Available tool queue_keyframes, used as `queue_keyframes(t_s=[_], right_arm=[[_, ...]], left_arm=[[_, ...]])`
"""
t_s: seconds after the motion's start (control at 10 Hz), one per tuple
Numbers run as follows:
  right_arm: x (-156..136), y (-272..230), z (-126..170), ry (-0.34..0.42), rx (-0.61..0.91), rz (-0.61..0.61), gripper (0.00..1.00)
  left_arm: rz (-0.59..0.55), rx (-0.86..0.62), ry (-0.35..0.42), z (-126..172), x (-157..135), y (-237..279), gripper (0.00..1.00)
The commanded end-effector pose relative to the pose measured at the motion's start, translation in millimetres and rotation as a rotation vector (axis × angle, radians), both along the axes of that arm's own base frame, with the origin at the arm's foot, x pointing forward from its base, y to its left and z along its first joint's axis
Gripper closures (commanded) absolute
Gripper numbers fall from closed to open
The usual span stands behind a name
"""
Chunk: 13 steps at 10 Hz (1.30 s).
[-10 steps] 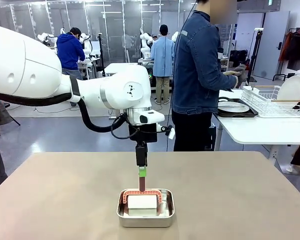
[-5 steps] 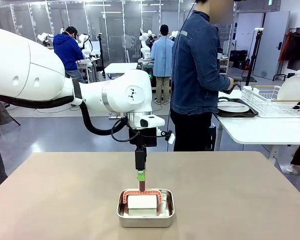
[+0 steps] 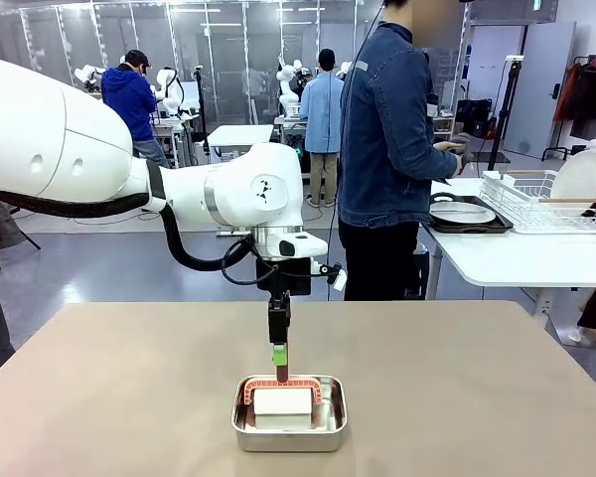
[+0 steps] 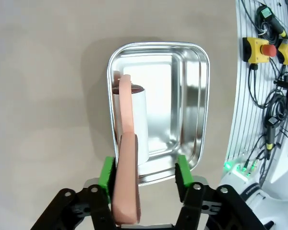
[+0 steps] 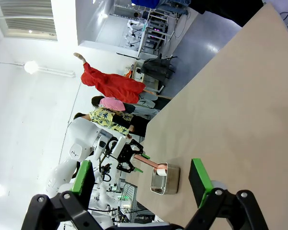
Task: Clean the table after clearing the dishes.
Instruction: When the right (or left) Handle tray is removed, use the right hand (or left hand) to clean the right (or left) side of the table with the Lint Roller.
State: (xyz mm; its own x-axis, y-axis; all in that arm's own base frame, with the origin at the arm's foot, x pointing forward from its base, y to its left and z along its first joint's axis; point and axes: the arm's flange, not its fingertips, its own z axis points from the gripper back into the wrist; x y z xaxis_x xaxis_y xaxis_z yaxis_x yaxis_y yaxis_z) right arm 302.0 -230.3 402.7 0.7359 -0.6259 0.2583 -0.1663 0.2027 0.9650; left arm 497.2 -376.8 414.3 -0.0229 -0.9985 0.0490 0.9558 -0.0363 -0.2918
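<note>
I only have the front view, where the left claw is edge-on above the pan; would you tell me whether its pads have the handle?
Observer: Not clamped. In the left wrist view the pink handle stands inside the left claw, against one green pad, with a gap to the other.
Operator: Thank you. What sits under that handle?
Observer: A white roll lying along one side of the steel pan; the pan floor beside it is bare.
Operator: And the right claw?
Observer: The right wrist view shows the right claw wide open, nothing between its pads, above the table some way from the pan.
</note>
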Motion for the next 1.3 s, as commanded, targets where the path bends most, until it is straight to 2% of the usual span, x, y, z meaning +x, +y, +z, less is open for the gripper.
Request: queue_keyframes(t_s=[0.0, 0.2, 0.3, 0.7, 0.8, 0.9, 1.0, 1.2], right_arm=[[1, 0, 3, -0.011, 0.004, -0.001, 0.00], [1, 0, 3, -0.011, 0.004, -0.001, 0.00], [1, 0, 3, -0.011, 0.004, -0.001, 0.00], [1, 0, 3, -0.011, 0.004, -0.001, 0.00], [1, 0, 3, -0.011, 0.004, -0.001, 0.00], [1, 0, 3, -0.011, 0.004, -0.001, 0.00], [1, 0, 3, -0.011, 0.004, -0.001, 0.00], [1, 0, 3, -0.011, 0.004, -0.001, 0.00]], left_arm=[[0.007, 0.017, -0.004, 5, 2, -2, 1.00], [0.005, 0.015, -0.008, 8, 2, -4, 0.97], [0.007, 0.023, -0.008, 9, 3, -4, 1.00], [0.048, 0.033, -0.009, 16, 3, 0, 1.00], [0.069, -0.008, -0.016, 34, -1, 4, 1.00], [0.072, -0.010, -0.030, 66, -14, 11, 1.00], [0.179, 0.047, -0.051, 97, -24, 25, 1.00], [0.424, -0.057, -0.149, 160, -38, 75, 1.00]])
